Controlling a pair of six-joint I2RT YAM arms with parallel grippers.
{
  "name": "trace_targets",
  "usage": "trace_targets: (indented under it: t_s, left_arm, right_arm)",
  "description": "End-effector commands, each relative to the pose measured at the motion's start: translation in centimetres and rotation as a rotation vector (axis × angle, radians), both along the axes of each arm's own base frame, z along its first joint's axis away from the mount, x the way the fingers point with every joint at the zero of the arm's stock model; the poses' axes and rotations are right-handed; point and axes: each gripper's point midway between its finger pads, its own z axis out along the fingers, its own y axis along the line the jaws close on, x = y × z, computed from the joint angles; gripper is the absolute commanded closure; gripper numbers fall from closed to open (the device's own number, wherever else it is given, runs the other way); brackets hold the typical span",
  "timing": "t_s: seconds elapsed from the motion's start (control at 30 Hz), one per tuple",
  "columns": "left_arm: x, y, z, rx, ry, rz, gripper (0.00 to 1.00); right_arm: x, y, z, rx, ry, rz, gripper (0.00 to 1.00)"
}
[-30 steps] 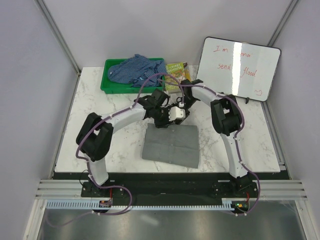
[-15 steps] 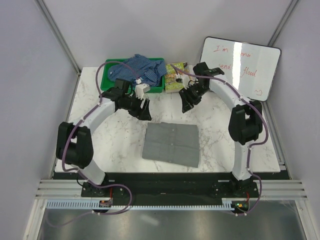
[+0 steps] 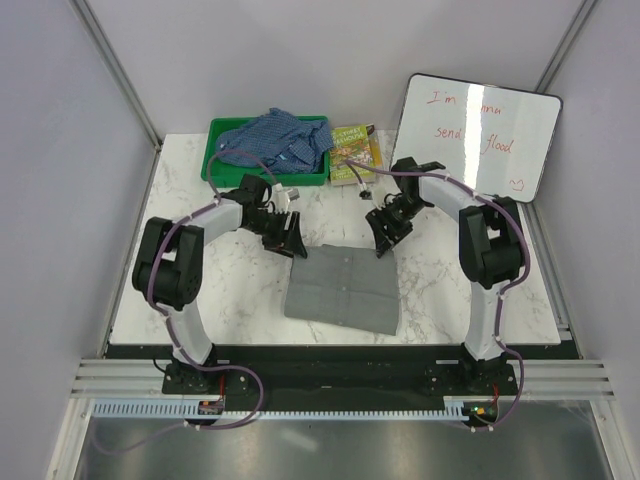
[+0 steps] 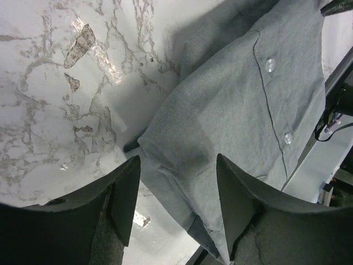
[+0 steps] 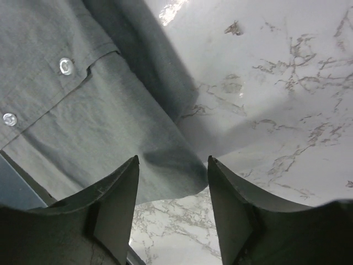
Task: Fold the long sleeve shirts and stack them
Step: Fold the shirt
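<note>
From above, the folded grey shirt [image 3: 343,290] lies flat on the marble table [image 3: 200,290], just toward six o'clock from its middle. The blue checked shirt [image 3: 275,140] is heaped in a green bin [image 3: 215,166] at about eleven o'clock, with a book [image 3: 352,153] beside the bin and a whiteboard [image 3: 480,135] leaning at two o'clock. The left gripper [image 3: 290,236] hangs at the grey shirt's eleven o'clock corner and the right gripper [image 3: 385,236] at its one o'clock corner.

Through the left wrist camera, the left gripper [image 4: 176,204] has its fingers [image 4: 124,199] spread wide with nothing pinched. A corner of the grey shirt [image 4: 237,110] lies loose on the marble in the gap, and two buttons [image 4: 269,65] run up toward one o'clock.

Through the right wrist camera, the right gripper [image 5: 172,204] is likewise parted, its fingers [image 5: 231,207] holding nothing. A rounded corner of the grey shirt [image 5: 83,121] sits flat between them, with buttons [image 5: 65,65] at ten o'clock.
</note>
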Motion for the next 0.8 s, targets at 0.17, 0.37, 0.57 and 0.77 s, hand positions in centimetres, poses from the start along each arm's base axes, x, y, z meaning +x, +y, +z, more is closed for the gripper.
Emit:
trace_targets:
  t_s: [0.17, 0.37, 0.57, 0.77]
  left_arm:
    - [2.8, -0.4, -1.1, -0.079, 0.04, 0.056, 0.85]
    - [5.6, 0.2, -2.4, -0.07, 0.032, 0.082, 0.98]
    - [8.0, 0.7, -2.3, -0.065, -0.004, 0.104, 0.87]
    - [5.4, 3.3, 4.1, -0.228, -0.009, 0.185, 0.5]
  right_arm:
    - [2.8, -0.7, -3.1, -0.058, -0.063, -0.051, 0.92]
    - [6.6, -0.9, -4.0, -0.092, -0.133, -0.109, 1.0]
    - [9.9, -1.6, -3.2, -0.095, -0.179, -0.177, 1.0]
    - [7.3, -0.8, 4.1, 0.022, -0.187, -0.208, 0.41]
